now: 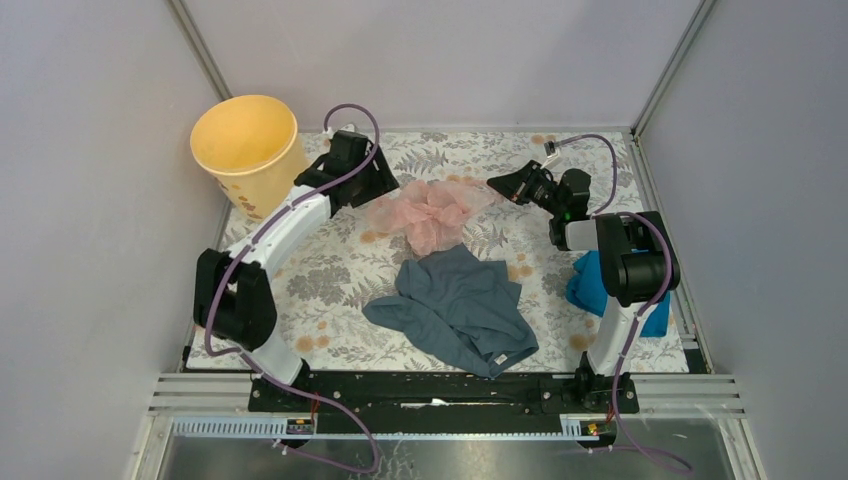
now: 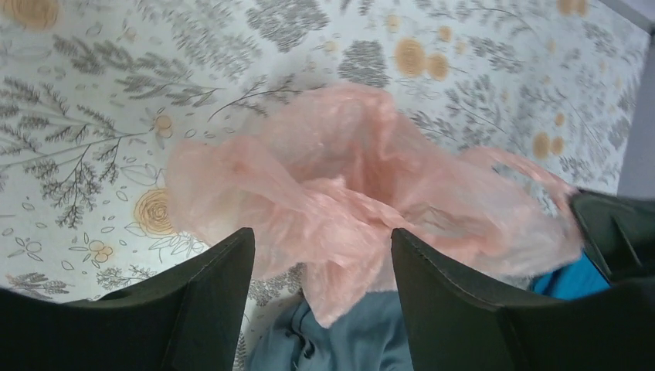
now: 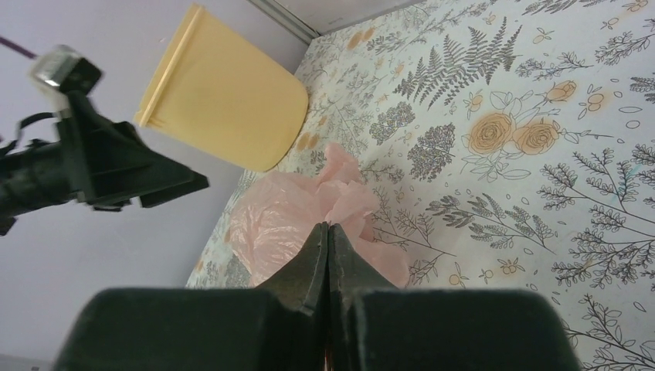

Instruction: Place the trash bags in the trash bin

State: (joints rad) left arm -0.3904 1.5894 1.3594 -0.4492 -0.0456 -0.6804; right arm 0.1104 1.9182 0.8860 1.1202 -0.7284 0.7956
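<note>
Trash bag [image 1: 430,213], a crumpled pale-pink film, lies on the floral table cover [image 1: 340,285] near mid-table, toward the far side. Left gripper [image 2: 320,236] faces the bag from its left edge. Its jaws stand wide apart and hold nothing, with the film bulging ahead of and between the two fingers [image 2: 205,301]. Right gripper [image 3: 328,229] points at the bag's opposite edge with jaws pressed fully together. Its tips sit at the film's fringe; whether a fold is pinched there cannot be determined from the wrist view. Trash bin [image 1: 265,180], yellow-orange, stands upright in the far-left corner, behind the left gripper and apart from the bag. Grey-blue garment [image 1: 460,305] lies just nearward of the bag, its far edge meeting the film. Bright blue cloth [image 1: 588,285] lies beside the right arm's lower links.
</note>
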